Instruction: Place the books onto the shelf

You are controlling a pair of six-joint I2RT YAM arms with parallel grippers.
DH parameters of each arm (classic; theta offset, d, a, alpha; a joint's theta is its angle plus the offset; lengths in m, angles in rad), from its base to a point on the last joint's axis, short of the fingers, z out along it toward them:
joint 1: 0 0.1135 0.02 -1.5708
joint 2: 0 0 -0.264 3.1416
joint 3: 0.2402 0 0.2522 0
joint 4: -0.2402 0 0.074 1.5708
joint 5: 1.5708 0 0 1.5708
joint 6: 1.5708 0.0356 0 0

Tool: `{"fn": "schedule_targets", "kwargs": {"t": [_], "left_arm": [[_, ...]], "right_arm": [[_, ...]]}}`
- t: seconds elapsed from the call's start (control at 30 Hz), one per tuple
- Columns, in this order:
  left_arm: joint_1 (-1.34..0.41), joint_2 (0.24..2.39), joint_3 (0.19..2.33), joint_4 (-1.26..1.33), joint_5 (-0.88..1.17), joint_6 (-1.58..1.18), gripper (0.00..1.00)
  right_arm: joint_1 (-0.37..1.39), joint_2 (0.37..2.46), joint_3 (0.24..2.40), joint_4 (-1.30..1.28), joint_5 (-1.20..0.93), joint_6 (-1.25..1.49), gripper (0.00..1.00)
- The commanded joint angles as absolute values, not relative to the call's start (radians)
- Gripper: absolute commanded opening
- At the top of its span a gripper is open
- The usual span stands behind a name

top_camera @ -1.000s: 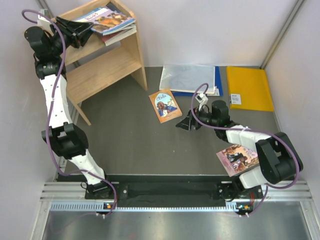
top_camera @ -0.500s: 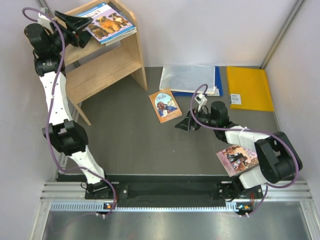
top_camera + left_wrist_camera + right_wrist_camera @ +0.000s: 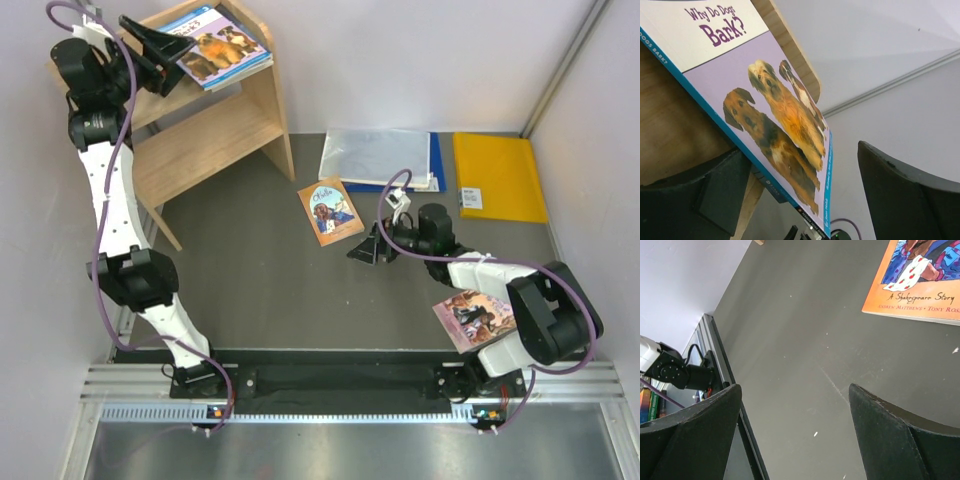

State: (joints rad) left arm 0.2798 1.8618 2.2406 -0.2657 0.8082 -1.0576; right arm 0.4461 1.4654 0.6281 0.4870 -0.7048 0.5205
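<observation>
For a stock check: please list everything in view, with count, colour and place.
Shelf: one, light wood, far left corner.
Book stack: one, dog cover on top, shelf's top board; number beneath unclear.
Orange book: one, table centre.
Pink book: one, near right of the table.
Folder: one, grey-white with blue edge, far middle.
Envelope: one, yellow, far right.
Table: one, dark grey.
Left gripper: one, black, open, at the stack.
Right gripper: one, black, open, beside the orange book.
</observation>
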Motion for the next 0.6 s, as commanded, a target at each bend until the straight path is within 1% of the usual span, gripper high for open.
{"fn": "schedule_targets", "kwargs": {"t": [0.0,0.03,0.1,0.27,0.4,0.57], "left_arm": [[0.267,1.848,2.250,-0.526,0.697,-0.864,0.94],[0.262,1.838,2.252,-0.543,0.677,-0.829,0.97],[0.264,1.830,2.250,-0.567,0.629,-0.799,0.99],[0.256,1.806,2.241,-0.607,0.572,-0.721,0.99],[0.238,1.769,2.227,-0.646,0.480,-0.635,0.99],[0.221,1.764,2.217,-0.696,0.448,-0.586,0.99]], "right_arm": [[0.460,1.465,0.641,0.543,-0.712,0.517,0.87],[0.460,1.465,0.643,0.543,-0.712,0.517,0.87],[0.460,1.462,0.641,0.543,-0.713,0.518,0.87],[0.460,1.465,0.638,0.543,-0.715,0.515,0.87],[0.460,1.474,0.637,0.551,-0.715,0.517,0.87],[0.462,1.479,0.641,0.554,-0.723,0.518,0.87]]}}
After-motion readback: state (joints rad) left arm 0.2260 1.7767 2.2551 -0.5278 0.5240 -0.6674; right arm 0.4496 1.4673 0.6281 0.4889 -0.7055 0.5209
